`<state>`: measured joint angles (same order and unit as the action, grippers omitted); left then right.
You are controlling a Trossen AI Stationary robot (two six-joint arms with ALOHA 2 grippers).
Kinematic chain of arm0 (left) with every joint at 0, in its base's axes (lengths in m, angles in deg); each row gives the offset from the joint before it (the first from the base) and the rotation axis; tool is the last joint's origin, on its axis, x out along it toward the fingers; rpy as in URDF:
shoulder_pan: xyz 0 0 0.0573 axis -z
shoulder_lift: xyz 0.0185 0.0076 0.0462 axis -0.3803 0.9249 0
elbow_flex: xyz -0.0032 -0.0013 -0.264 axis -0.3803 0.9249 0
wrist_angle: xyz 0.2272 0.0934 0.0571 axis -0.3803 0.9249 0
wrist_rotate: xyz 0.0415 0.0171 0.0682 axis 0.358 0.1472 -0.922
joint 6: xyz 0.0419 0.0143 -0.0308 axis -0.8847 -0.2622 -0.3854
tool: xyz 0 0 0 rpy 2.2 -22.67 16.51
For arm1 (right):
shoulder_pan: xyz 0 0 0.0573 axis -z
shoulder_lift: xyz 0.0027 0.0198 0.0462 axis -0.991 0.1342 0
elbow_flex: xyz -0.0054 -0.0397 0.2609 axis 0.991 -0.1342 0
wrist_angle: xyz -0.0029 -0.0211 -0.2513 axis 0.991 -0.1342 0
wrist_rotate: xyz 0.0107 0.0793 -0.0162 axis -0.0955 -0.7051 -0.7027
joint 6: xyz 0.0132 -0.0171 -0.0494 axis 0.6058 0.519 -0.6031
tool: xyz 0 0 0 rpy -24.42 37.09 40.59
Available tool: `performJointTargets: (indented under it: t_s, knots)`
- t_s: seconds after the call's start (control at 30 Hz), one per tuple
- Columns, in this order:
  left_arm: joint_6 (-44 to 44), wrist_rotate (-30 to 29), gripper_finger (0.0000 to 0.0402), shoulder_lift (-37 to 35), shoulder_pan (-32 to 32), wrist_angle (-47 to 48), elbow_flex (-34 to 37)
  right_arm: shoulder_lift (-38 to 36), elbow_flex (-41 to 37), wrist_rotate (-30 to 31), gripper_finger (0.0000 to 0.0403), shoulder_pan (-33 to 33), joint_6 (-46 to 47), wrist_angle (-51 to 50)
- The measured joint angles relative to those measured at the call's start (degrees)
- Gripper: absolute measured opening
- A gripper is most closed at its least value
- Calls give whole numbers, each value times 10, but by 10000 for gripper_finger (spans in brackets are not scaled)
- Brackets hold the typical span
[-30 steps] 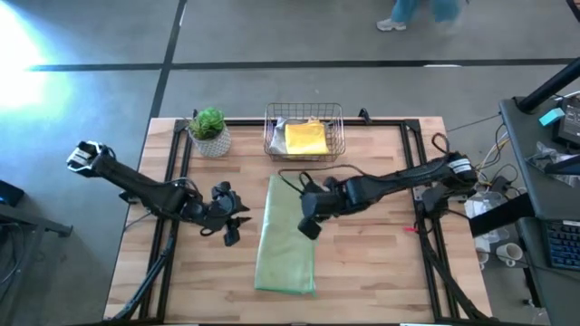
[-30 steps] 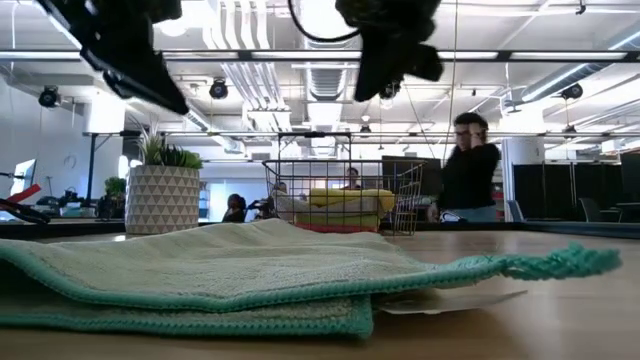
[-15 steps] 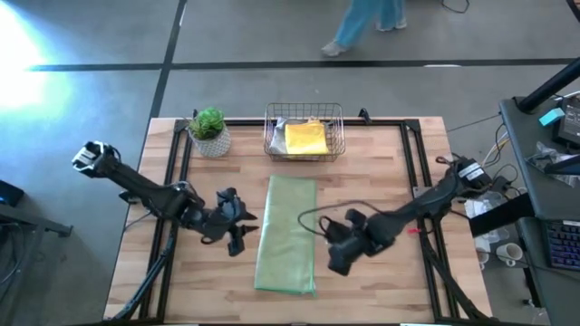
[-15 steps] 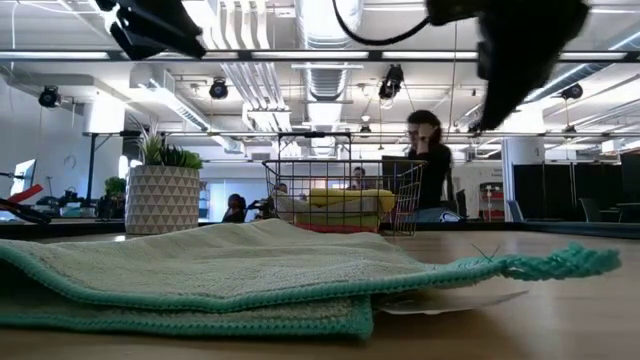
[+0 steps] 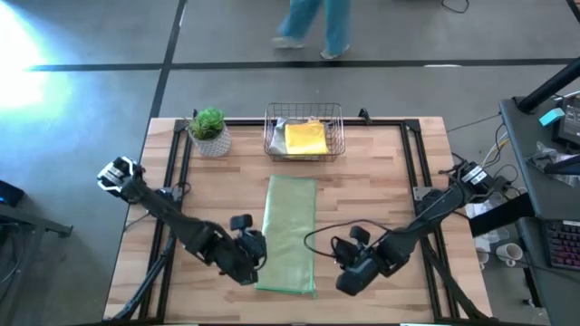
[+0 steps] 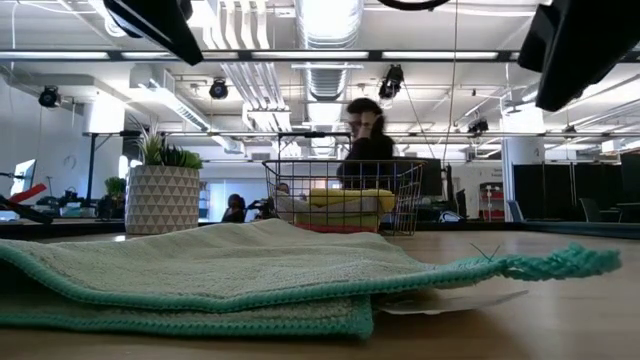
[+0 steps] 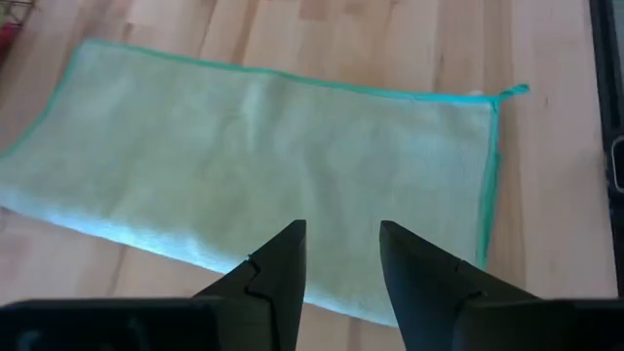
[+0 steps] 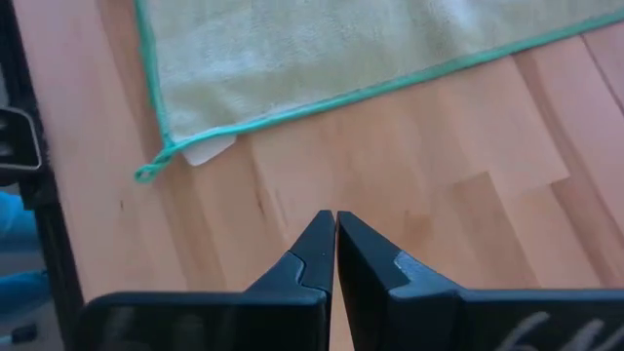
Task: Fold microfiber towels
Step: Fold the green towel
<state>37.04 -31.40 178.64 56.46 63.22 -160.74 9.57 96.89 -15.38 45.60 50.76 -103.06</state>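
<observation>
The table [image 5: 381, 172] is a light wooden top of butcher-block planks, with a dark metal frame running along its sides. It stands on a grey floor crossed by a dark line. On the middle of the wood lies the pale sage green towel [image 5: 288, 233], folded into a long narrow strip with a teal stitched edge; one end points to the wire basket [image 5: 304, 132], the other end lies near the front edge of the table. In the basket, at the far side, rest the yellow towel [image 5: 306, 138] and a grey towel [image 5: 281, 129] under it. A small potted plant [image 5: 209, 130] in a white patterned pot stands just beside the basket.

The left gripper [image 5: 250, 256] hangs over the front left part of the strip, its two dark fingers [image 7: 281, 265] spread apart with nothing between them. The right gripper [image 5: 352, 276] is over bare wood beside the front right corner of the towel, its fingers [image 8: 314, 255] pressed together, holding nothing.

Behind the table the low view shows a large office hall with ceiling pipes and lamps. A person [image 6: 366, 140] in dark clothes stands behind the basket. In the high view, a person's legs [image 5: 313, 23] cross the floor beyond the table.
</observation>
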Motion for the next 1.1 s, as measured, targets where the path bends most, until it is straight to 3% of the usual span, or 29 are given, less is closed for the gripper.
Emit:
performJointTargets:
  t_s: [0.2,0.43,0.57,0.73,1.1]
  knots:
    - [1,1,118,20,10,16,-34,0,0,1,9,-24,16,0]
    - [45,-5,118,17,16,178,-122,-3,21,12,9,-45,11,2]
    - [41,-29,118,16,29,198,-155,-3,45,53,9,-56,-32,26]
    - [-2,-36,118,20,55,199,-157,-3,54,76,9,-59,-80,76]
    - [-37,-64,118,76,73,239,-142,-3,55,74,15,-55,-87,89]
